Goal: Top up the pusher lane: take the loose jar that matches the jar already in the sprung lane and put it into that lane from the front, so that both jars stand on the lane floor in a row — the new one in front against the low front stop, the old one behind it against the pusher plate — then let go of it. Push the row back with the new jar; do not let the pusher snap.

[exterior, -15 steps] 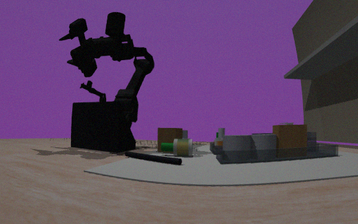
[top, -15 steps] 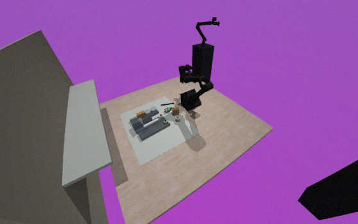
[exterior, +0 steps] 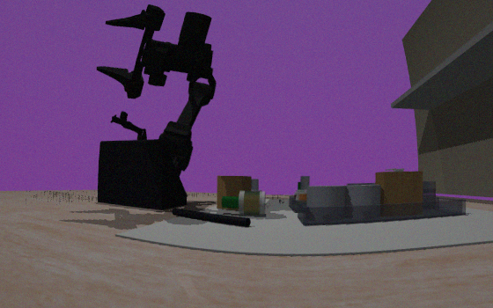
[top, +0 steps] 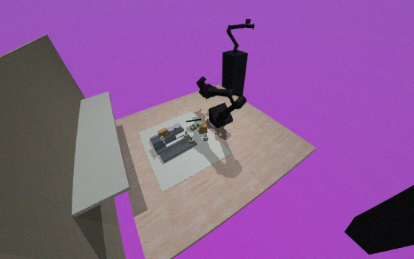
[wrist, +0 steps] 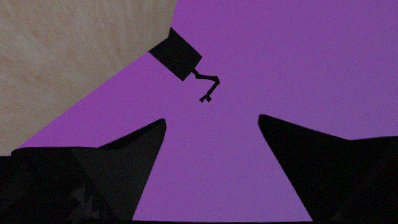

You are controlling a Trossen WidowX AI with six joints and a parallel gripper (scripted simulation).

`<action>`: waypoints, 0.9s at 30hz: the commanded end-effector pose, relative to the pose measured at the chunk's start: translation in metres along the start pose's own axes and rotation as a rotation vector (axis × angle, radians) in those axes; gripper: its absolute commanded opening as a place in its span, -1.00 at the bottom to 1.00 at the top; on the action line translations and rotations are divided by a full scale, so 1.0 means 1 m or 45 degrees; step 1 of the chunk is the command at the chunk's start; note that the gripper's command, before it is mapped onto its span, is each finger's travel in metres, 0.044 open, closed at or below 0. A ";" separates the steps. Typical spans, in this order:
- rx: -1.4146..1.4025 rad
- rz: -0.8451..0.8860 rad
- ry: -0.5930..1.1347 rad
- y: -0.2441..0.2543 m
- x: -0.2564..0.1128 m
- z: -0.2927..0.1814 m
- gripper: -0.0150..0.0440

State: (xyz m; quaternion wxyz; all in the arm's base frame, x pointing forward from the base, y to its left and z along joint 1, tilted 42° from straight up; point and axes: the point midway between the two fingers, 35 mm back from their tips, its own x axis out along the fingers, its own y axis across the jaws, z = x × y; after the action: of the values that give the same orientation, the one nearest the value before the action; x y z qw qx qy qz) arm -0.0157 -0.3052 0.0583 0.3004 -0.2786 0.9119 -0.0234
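Observation:
My gripper [exterior: 102,45] [wrist: 211,120] is open and empty. It is held high near the arm's base, pointing away from the lanes. The grey lane rack [top: 178,152] [exterior: 382,216] stands on the pale mat. A small jar with green and reddish bands [top: 191,140] stands by the front end of the lanes, with a greyish jar [top: 185,133] beside it. A small red-and-white thing [top: 163,139] is farther back in the rack. A jar with a green end [top: 193,126] [exterior: 252,202] lies on its side. Another small jar [top: 205,138] stands loose. Pusher plate, front stop and jar matches are too small to tell.
A brown box [top: 202,129] [exterior: 233,192] stands near the lying jar. A black rod [top: 194,120] [exterior: 210,217] lies at the mat's edge. Grey round items [top: 177,126] [exterior: 327,196] and another brown box [top: 163,132] [exterior: 399,187] occupy a side lane. A raised shelf [top: 100,148] overhangs behind the rack.

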 end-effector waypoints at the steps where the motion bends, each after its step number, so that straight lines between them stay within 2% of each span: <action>1: 0.076 -0.085 -0.452 -0.019 -0.050 0.061 1.00; 8: 0.102 0.050 -0.908 -0.004 -0.121 0.115 1.00; 15: 0.089 0.386 -1.243 0.038 -0.198 0.142 1.00; 21: 0.063 0.790 -1.386 0.086 -0.264 0.142 1.00; 27: 0.037 1.252 -1.366 0.135 -0.328 0.121 1.00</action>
State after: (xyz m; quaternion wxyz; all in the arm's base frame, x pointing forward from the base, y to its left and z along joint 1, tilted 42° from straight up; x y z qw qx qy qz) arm 0.1977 -0.0601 0.0705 0.7138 0.0682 0.6661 0.2052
